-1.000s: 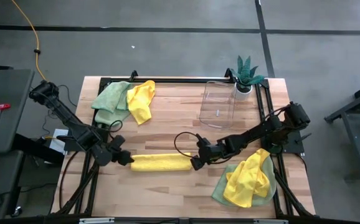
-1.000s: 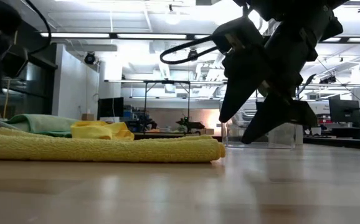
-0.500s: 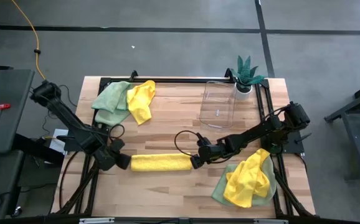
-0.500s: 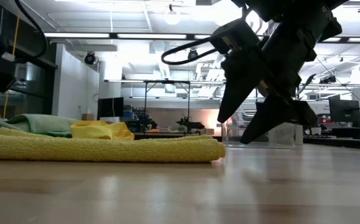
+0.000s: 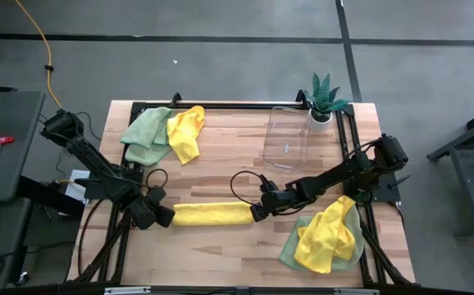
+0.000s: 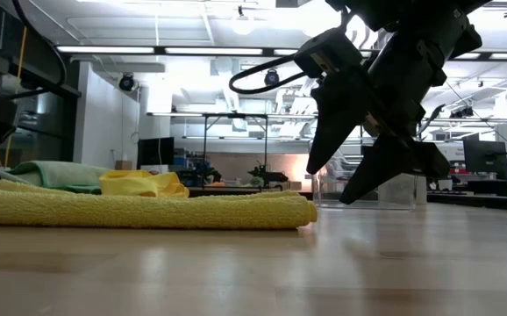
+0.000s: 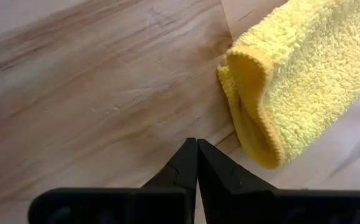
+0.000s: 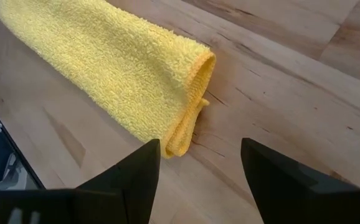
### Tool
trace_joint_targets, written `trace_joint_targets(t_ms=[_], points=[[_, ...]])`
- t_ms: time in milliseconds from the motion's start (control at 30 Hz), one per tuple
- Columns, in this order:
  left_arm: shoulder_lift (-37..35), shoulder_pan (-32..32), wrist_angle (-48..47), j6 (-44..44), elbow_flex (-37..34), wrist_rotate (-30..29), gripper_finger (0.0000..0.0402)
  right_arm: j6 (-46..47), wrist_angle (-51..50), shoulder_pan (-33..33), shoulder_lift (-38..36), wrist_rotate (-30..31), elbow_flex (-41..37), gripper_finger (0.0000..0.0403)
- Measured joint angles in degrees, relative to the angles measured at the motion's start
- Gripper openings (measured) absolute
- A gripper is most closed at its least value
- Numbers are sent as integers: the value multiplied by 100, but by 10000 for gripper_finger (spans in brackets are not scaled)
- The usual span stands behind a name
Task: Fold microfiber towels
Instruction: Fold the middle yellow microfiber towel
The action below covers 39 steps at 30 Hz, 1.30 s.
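A yellow microfiber towel, folded into a long strip, lies flat on the wooden table near its front. My left gripper sits shut just off the strip's left end, with bare wood between them. My right gripper hangs open just off the strip's right end, a little above the table, with nothing between its fingers.
A sage green towel and a yellow one lie crumpled at the far left. Another yellow towel on a green one lies at the near right. A clear plastic container and a small potted plant stand at the far right.
My left gripper has shut on nothing and moved a little toward the table's near edge, beside the strip's left end. The folded towel has stayed where it was.
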Motion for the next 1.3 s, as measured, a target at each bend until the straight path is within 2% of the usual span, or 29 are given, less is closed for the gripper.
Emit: trace_joint_targets(t_ms=[333,533,1033,1300], points=[[-15,2,-5,-60,-5,6,0,10,0,-2,0,0,0,216],[-15,2,1,-67,-10,13,0,561,0,-2,2,2,2,216],[-13,7,-1,-70,-12,105,0,577,9,-2,89,-52,4,216],[-13,181,7,-37,-8,218,0,490,710,-149,516,-86,4,216]])
